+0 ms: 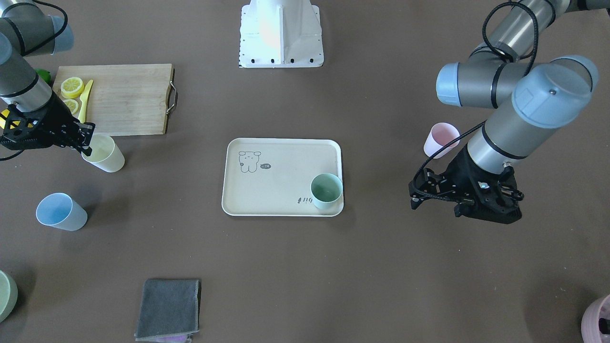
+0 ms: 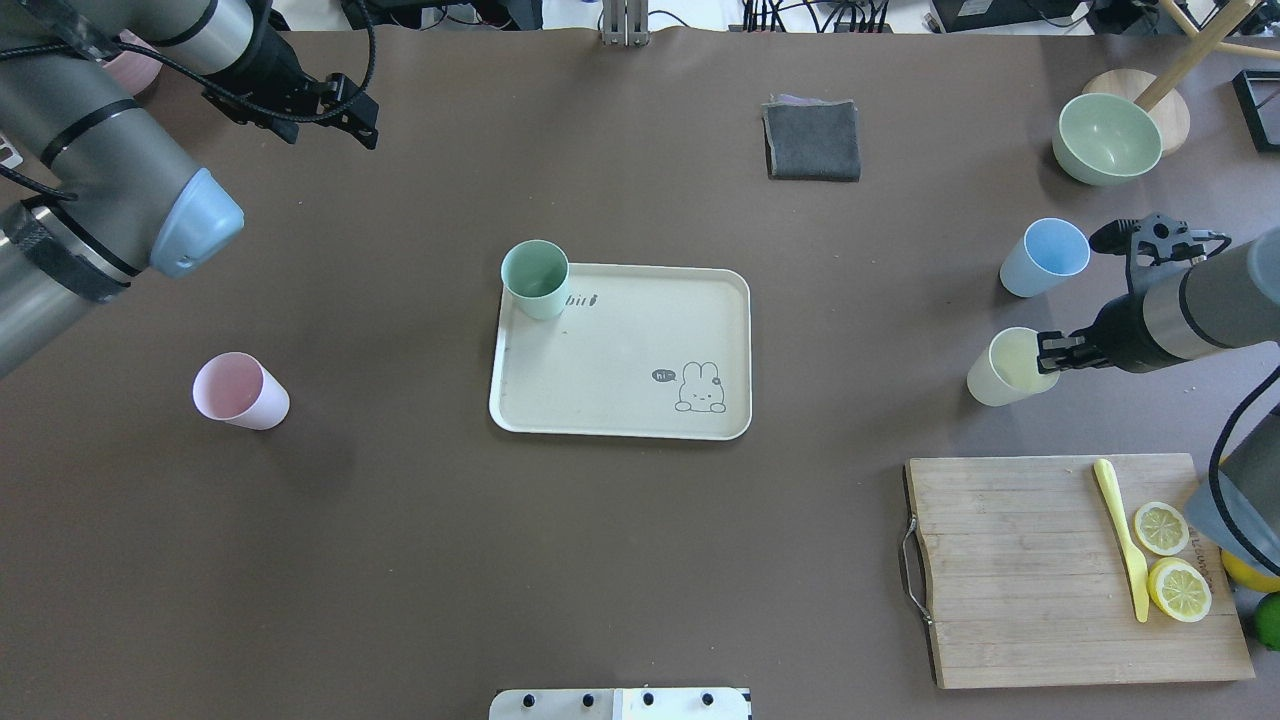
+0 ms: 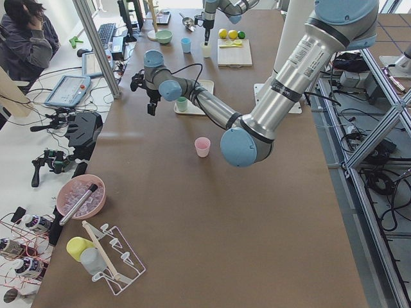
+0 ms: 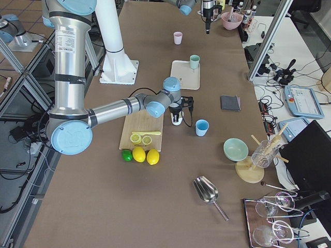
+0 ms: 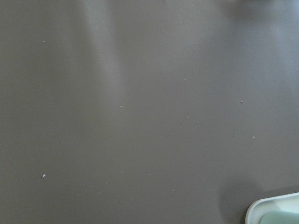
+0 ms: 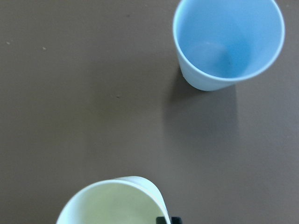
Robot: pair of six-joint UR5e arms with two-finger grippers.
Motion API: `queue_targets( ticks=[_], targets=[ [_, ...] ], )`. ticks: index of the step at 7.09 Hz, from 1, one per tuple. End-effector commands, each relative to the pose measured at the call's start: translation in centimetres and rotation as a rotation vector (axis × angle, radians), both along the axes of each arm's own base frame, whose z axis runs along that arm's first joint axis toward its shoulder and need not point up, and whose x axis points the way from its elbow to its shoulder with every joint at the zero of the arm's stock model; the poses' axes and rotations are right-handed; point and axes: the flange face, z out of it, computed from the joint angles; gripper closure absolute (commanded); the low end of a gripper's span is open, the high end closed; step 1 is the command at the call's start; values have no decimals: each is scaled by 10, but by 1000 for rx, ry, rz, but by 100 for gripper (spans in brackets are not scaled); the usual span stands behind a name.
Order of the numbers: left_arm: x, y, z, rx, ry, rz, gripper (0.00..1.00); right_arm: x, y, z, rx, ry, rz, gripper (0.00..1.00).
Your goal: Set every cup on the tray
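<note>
The cream tray (image 1: pixel 281 162) (image 2: pixel 620 400) lies mid-table, and its corner shows in the left wrist view (image 5: pixel 273 207). A green cup (image 1: pixel 326 190) (image 2: pixel 535 280) stands in one corner of the tray. A pink cup (image 1: pixel 441 139) (image 2: pixel 240 390), a pale yellow cup (image 1: pixel 107 155) (image 2: pixel 1005 370) (image 6: pixel 112 205) and a blue cup (image 1: pixel 61 212) (image 2: pixel 1043 257) (image 6: pixel 229 42) stand on the table. My right gripper (image 1: pixel 86 143) (image 2: pixel 1052 352) is shut on the yellow cup's rim, and the cup rests on the table. My left gripper (image 1: pixel 419 189) (image 2: pixel 358 110) is open and empty, above the table beyond the pink cup.
A wooden cutting board (image 1: pixel 128 97) (image 2: pixel 1020 570) with lemon slices and a yellow knife lies behind the yellow cup. A grey cloth (image 1: pixel 169 309) (image 2: pixel 812 140), a green bowl (image 2: pixel 1108 138) and a pink bowl (image 1: pixel 598 319) sit near the far edge.
</note>
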Motion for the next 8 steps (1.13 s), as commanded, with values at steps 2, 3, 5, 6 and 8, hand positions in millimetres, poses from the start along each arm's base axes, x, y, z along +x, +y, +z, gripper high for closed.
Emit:
queue_targets(
  ticks=[2, 3, 5, 6, 8],
  targets=[
    [-84, -14, 63, 59, -58, 51, 1, -63, -20, -107, -85, -40, 53, 100],
    [-92, -15, 71, 64, -68, 54, 1, -98, -12, -134, -97, -41, 69, 100],
    [-93, -14, 73, 64, -67, 55, 1, -167, 13, -188, -110, -27, 72, 100],
    [-93, -14, 73, 64, -67, 55, 1, -191, 21, -200, -117, -30, 72, 100],
    [-93, -14, 73, 64, -67, 55, 1, -213, 36, -203, -115, -26, 50, 100]
  ],
)
